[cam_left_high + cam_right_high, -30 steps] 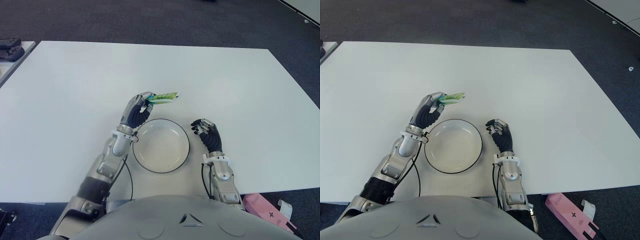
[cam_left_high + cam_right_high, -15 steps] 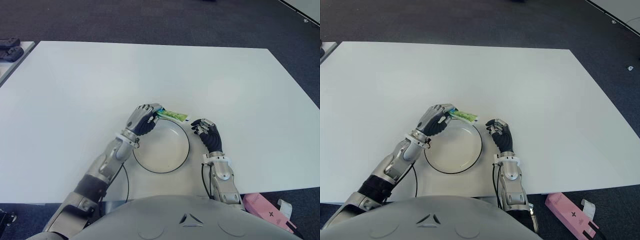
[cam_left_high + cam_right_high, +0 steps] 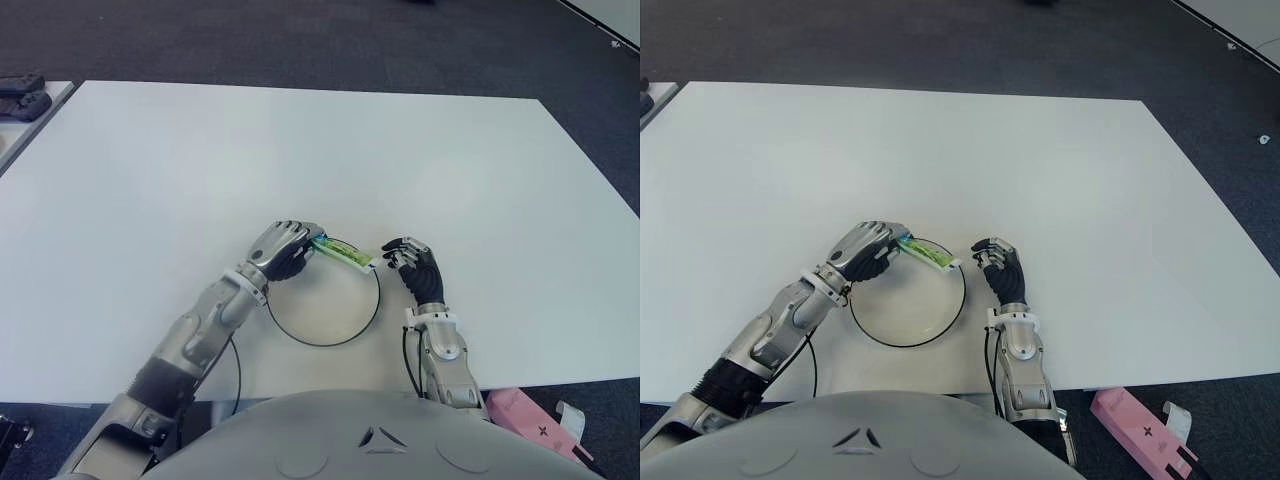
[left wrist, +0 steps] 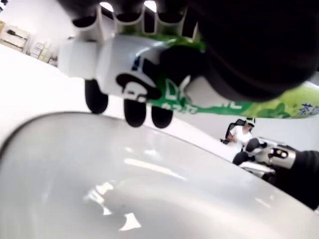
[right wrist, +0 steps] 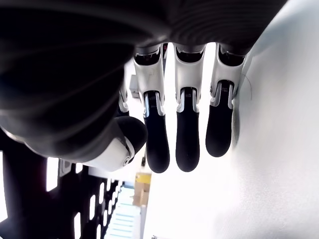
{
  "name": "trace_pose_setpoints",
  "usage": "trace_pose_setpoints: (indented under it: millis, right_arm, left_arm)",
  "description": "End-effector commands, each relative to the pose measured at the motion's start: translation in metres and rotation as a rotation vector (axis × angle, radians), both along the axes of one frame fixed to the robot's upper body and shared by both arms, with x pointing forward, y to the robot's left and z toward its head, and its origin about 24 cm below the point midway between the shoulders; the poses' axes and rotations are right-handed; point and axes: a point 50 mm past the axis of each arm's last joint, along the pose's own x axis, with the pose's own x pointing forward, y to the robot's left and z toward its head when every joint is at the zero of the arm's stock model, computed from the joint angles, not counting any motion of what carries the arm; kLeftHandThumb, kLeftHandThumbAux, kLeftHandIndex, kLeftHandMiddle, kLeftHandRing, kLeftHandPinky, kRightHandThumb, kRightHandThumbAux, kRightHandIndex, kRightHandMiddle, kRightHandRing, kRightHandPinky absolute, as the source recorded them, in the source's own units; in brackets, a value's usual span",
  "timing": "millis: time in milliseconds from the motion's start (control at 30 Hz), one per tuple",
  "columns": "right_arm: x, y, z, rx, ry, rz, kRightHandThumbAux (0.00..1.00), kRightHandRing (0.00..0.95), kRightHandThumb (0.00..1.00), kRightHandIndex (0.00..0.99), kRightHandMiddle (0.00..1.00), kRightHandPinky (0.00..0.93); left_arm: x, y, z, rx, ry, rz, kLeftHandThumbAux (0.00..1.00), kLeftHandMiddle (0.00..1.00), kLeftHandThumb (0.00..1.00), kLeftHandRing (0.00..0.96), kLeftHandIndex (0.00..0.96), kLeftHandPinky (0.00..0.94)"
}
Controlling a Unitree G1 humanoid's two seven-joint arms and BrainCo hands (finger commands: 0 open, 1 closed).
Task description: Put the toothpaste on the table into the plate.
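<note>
Carrying the toothpaste (image 3: 342, 253) over the plate (image 3: 330, 337) is the step in hand; it is gripped by its cap end in the curled fingers of the left hand (image 3: 283, 250), tube angled down above the far rim. A lowering and release of the fingers is called for next. The right hand (image 3: 417, 268) is held just right of the plate, fingers loosely extended, holding nothing

print: green and white toothpaste tube (image 4: 219, 102) clamped in my left hand (image 3: 280, 250) | legible: one Chinese character "茶" in dark blue at the tube's far end, left wrist view | remaining lettering on tube: partly covered by my fingers (image 4: 134, 107), not readable | other surfaces: no readable text
</note>
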Motion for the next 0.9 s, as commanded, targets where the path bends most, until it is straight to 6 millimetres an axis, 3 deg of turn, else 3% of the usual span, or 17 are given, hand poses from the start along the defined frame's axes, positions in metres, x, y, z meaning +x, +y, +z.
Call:
trace_pose_setpoints:
  millis: [33, 200, 400, 500, 600, 667, 733, 767, 900]
  right_arm:
    - [-0.001, 0.000, -0.002, -0.002, 0.021, -0.018, 0.728, 0.453, 0.711, 0.427, 0.456, 0.468]
    - [-0.002, 0.001, -0.001, -0.009, 0.022, -0.031, 0.728, 0.459, 0.710, 0.427, 0.461, 0.470]
    - [-0.002, 0.001, 0.000, -0.012, 0.022, -0.039, 0.727, 0.460, 0.710, 0.428, 0.461, 0.472]
    - [-0.002, 0.002, 0.001, -0.012, 0.021, -0.042, 0.727, 0.465, 0.710, 0.427, 0.462, 0.477]
    - [-0.003, 0.001, 0.001, -0.012, 0.021, -0.041, 0.728, 0.469, 0.710, 0.427, 0.465, 0.479]
    - [-0.003, 0.001, 0.001, -0.012, 0.021, -0.037, 0.728, 0.469, 0.711, 0.427, 0.463, 0.475]
    - [-0.003, 0.001, 0.001, -0.015, 0.023, -0.034, 0.728, 0.469, 0.710, 0.427, 0.463, 0.475]
    - [-0.003, 0.001, 0.001, -0.016, 0.024, -0.033, 0.728, 0.466, 0.710, 0.427, 0.461, 0.471]
    - [-0.002, 0.001, 0.001, -0.021, 0.028, -0.032, 0.728, 0.461, 0.710, 0.427, 0.459, 0.466]
  left_arm:
    - [-0.004, 0.002, -0.002, 0.085, 0.008, -0.057, 0.666, 0.562, 0.853, 0.877, 0.405, 0.870]
    - [-0.009, 0.010, 0.003, 0.138, 0.060, -0.100, 0.666, 0.563, 0.849, 0.852, 0.408, 0.839]
    - [-0.012, 0.022, 0.013, 0.151, 0.115, -0.112, 0.662, 0.542, 0.845, 0.748, 0.414, 0.689]
    - [-0.012, 0.026, 0.019, 0.149, 0.109, -0.115, 0.661, 0.491, 0.844, 0.616, 0.438, 0.582]
    - [-0.011, 0.028, 0.025, 0.150, 0.094, -0.116, 0.679, 0.391, 0.760, 0.452, 0.432, 0.468]
    - [-0.010, 0.030, 0.029, 0.150, 0.082, -0.114, 0.536, 0.264, 0.738, 0.337, 0.320, 0.374]
    - [-0.009, 0.031, 0.035, 0.143, 0.056, -0.112, 0.473, 0.192, 0.678, 0.259, 0.235, 0.328]
    - [-0.008, 0.031, 0.039, 0.140, 0.040, -0.112, 0.442, 0.123, 0.622, 0.167, 0.150, 0.270]
    - [-0.008, 0.035, 0.052, 0.115, -0.002, -0.108, 0.400, 0.032, 0.507, 0.044, 0.039, 0.169]
